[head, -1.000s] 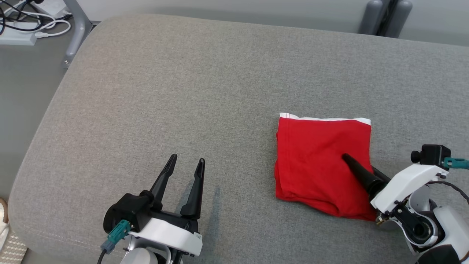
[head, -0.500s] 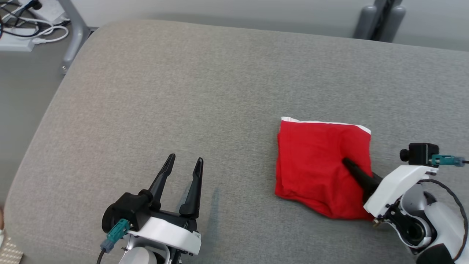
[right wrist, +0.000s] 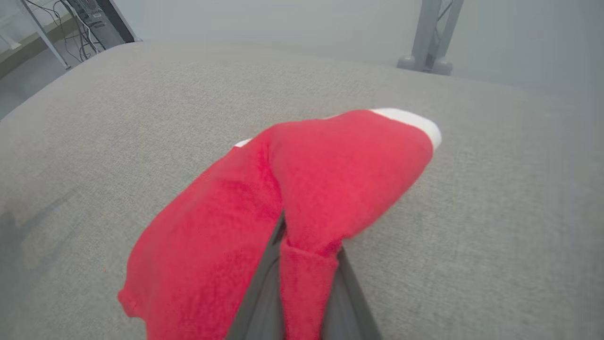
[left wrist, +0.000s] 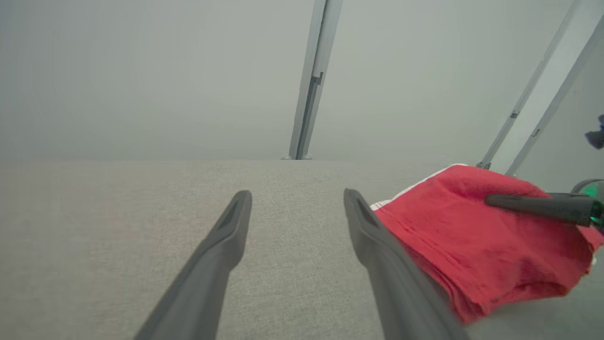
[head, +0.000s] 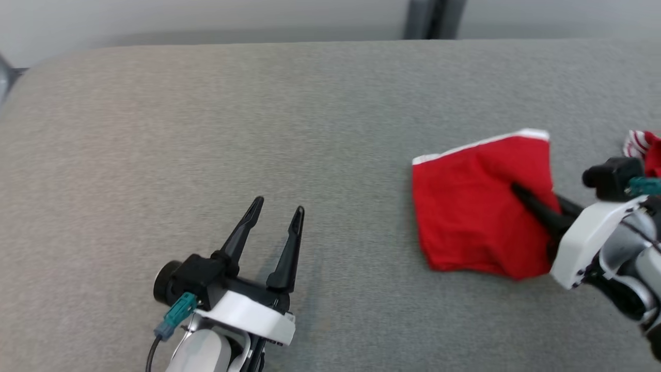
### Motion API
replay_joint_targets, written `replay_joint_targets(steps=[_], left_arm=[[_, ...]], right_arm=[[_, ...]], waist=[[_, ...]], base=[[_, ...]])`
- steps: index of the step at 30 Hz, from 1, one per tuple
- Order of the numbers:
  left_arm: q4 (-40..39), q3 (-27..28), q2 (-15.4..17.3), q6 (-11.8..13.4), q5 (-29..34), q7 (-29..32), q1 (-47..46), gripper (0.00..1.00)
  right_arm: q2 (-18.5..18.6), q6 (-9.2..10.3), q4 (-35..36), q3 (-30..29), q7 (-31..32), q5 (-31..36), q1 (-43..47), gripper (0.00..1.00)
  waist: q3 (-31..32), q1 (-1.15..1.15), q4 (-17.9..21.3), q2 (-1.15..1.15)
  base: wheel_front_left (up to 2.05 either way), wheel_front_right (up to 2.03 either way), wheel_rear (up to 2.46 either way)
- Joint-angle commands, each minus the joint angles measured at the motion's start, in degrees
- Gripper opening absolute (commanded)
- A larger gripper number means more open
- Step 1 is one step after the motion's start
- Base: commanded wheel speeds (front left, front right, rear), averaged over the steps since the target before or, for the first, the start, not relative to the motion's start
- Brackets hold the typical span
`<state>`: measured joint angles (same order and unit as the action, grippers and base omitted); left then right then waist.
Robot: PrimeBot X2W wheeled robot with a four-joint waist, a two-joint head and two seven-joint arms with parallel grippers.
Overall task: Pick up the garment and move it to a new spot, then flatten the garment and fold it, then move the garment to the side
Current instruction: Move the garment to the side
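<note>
Since a second ago the right gripper (head: 516, 190) has closed its jaws on the garment (head: 475, 217) and raised its right side, so the white band along the far hem now slants up to the right instead of lying level. The head camera has also swung, so the whole scene sits differently in that view.

The red garment is folded and sits over the right part of the grey padded surface (head: 206, 113), between the near and far edges. In the right wrist view a ridge of the red cloth (right wrist: 330, 179) is pinched between the dark fingers (right wrist: 257, 302) and arches up off the padding, the white-trimmed corner pointing to the far edge. The left part of the garment sags lower; whether it touches the surface cannot be told.

The left gripper (head: 279, 204) hovers close to the near edge, well apart from the garment, jaws wide apart and holding nothing. From the left wrist, the same gripper (left wrist: 297, 193) points at the far edge, with the garment (left wrist: 472, 255) just beside its right finger.

A scrap of red-and-white striped cloth (head: 635, 144) shows toward the right edge, behind the right wrist. A grey metal post (left wrist: 311, 80) stands beyond the far edge.
</note>
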<state>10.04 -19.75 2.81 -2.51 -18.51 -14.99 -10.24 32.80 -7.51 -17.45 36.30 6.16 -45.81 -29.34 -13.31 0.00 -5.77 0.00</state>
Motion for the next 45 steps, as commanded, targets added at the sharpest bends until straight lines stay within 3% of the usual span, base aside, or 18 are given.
replay_joint_targets(steps=[1, 11, 22, 29, 35, 45], left_arm=[[-0.12, -0.13, 0.22, -0.14, 0.53, -0.24, -1.29, 1.00], [1.32, -3.55, 0.24, -2.16, 3.29, -0.24, -10.09, 1.00], [2.44, -5.58, 0.26, -3.01, 4.01, -0.24, -17.10, 1.00], [3.41, -5.29, 0.31, -3.40, 4.19, -0.23, -18.33, 1.00], [3.54, -5.08, 0.41, -3.45, 3.86, -0.09, -18.71, 1.00], [3.23, -5.49, 0.53, -2.80, 3.00, -0.08, -18.62, 1.00]], right_arm=[[1.33, 0.05, 0.85, 0.41, -0.28, 0.19, -1.26, 0.00], [16.01, 0.05, 8.26, 3.07, 0.25, -0.64, -9.88, 0.00], [30.65, 0.05, 7.10, 4.68, -1.87, -2.45, -14.26, 0.00], [35.18, 0.05, 1.76, 9.21, -1.90, -0.37, -17.39, 0.00], [38.36, 0.06, -2.06, 15.71, -1.88, 6.10, -21.52, 0.00], [40.81, 0.06, -6.35, 23.39, -3.66, 13.60, -28.53, 0.00]], waist=[[-2.25, 0.00, 3.49, 0.00], [-10.74, 0.00, 11.13, 0.00], [-17.39, 0.00, 13.29, 0.00], [-19.83, 0.00, 11.84, 0.00], [-21.15, 0.00, 9.91, 0.00], [-22.16, 0.00, 8.16, 0.00]], base=[[0.00, 0.00, 0.00], [0.00, 0.00, 0.00], [0.00, 0.00, 0.00], [0.00, 0.00, 0.00], [0.00, 0.00, 0.00], [0.00, 0.00, 0.00]])
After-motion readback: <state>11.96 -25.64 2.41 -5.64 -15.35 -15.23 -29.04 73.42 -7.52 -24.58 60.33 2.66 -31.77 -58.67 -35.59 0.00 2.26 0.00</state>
